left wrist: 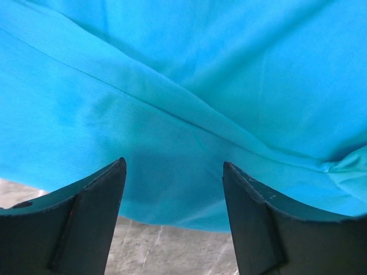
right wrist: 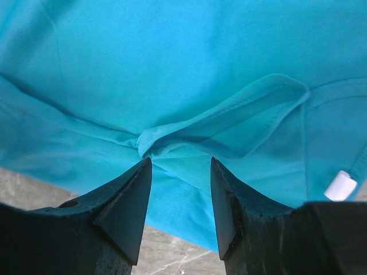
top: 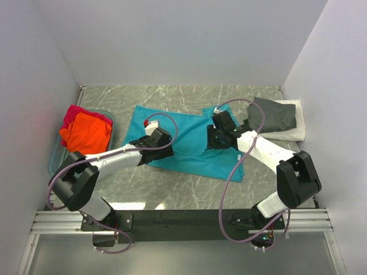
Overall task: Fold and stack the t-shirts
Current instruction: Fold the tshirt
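**Top external view:** the teal short-sleeved cloth t-shirt [top: 189,150] lies partly folded on the grey marble table [top: 172,195], its near side already turned over. The left gripper [top: 157,139] is over its left part and the right gripper [top: 214,139] over its right part. Left of it, the orange t-shirt [top: 86,134] and magenta-red t-shirt [top: 73,113] wait in the clear bluish plastic tub [top: 54,163]. Right of it, the folded dark grey t-shirt [top: 275,114] rests on the white t-shirt [top: 292,133], apparently starting the stack.

**Left wrist view:** the fingers [left wrist: 92,206] are spread wide with nothing between them, poised at the teal shirt's near edge.

**Right wrist view:** the fingers [right wrist: 123,200] are parted and straddle a raised crease near that edge, having just let go of the cloth
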